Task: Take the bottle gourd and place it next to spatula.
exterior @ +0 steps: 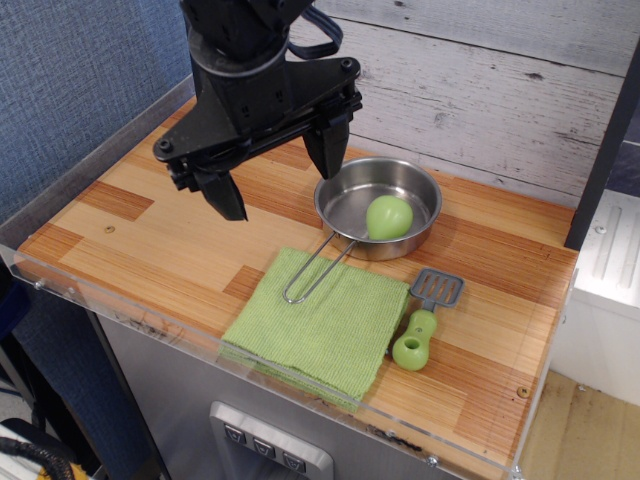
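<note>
bottle gourd (389, 216) in steel pan (345, 197)

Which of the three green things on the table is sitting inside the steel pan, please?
The bottle gourd: it lies in the pan, while the green cloth and the spatula lie on the wooden tabletop.

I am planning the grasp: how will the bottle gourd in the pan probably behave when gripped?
The bottle gourd looks smooth and glossy, so it may slip between the fingers. Its rounded shape could roll inside the pan if nudged. It appears to be rigid plastic, probably light.
</note>
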Robot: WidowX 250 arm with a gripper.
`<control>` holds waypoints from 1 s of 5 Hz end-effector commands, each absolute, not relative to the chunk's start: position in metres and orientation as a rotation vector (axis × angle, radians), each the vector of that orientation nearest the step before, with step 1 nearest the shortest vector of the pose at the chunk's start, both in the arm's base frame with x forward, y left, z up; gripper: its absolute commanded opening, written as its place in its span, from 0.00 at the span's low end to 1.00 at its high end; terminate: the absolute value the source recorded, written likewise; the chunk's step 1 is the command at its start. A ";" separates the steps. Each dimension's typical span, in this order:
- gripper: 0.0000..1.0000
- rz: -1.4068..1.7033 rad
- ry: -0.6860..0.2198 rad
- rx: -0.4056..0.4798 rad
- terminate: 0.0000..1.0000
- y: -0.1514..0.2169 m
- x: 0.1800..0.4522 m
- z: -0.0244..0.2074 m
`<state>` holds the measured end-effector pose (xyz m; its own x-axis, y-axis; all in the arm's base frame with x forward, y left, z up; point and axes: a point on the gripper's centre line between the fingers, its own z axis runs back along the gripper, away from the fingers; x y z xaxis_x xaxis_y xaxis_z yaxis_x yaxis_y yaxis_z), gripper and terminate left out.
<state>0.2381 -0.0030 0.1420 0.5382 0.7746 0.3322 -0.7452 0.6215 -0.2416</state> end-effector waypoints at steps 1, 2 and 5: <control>1.00 0.905 -0.432 -0.074 0.00 -0.003 0.238 0.142; 1.00 0.959 -0.428 -0.033 0.00 0.017 0.261 0.140; 1.00 1.109 -0.366 -0.051 0.00 0.046 0.313 0.145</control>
<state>0.3103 0.0447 0.1322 0.4120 0.8783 0.2427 -0.8702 0.4582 -0.1811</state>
